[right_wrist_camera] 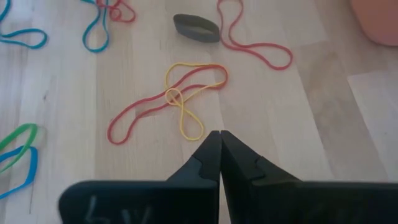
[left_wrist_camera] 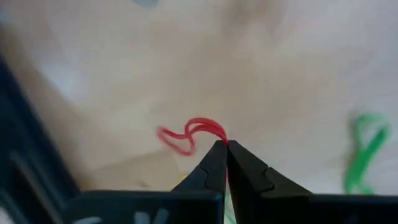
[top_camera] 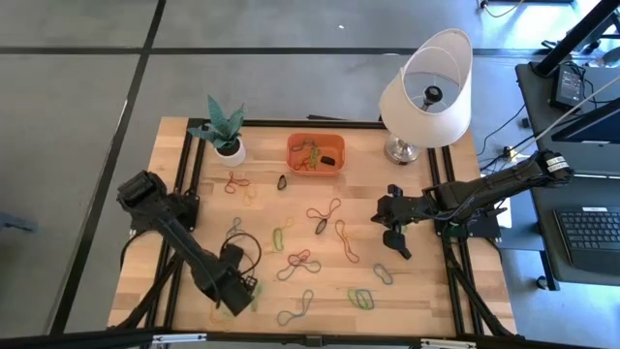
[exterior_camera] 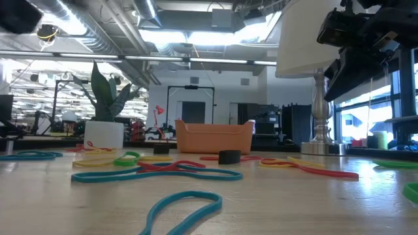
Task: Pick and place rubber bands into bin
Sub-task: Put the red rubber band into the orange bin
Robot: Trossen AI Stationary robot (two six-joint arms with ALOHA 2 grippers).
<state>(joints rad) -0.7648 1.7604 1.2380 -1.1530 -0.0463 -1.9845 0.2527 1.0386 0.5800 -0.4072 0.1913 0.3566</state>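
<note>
While the left tool (left_wrist_camera: pixel 222 149) sits low at the near-left corner of the counter (top_camera: pixel 455 301), its tips are pressed together on a thin red rubber band (left_wrist_camera: pixel 186 134), pinching only one end of the loop as the rest hangs in the air. The bin (top_camera: pixel 316 153) stands well apart from it, at the far edge between the plant pot (top_camera: pixel 231 150) and the lamp (top_camera: pixel 426 92), with a few bands already inside. Many more rubber bands (top_camera: pixel 300 262) lie scattered over the middle of the counter.

The right tool (right_wrist_camera: pixel 219 155) hovers above the right-centre of the counter with its tips closed and nothing between them; a red and yellow tangled pair (right_wrist_camera: pixel 177 99) lies just ahead of it.

The main risk I see is the hold: so little of the red band is caught that it could slip free on the lift or on the long carry to the bin. A stretchy loop may also snag on a neighbouring band, such as the green one (left_wrist_camera: pixel 367 149) nearby, and drag it along or snap loose. Release over the bin needs care too, since its low walls could let a springy band bounce or drape over the rim.
</note>
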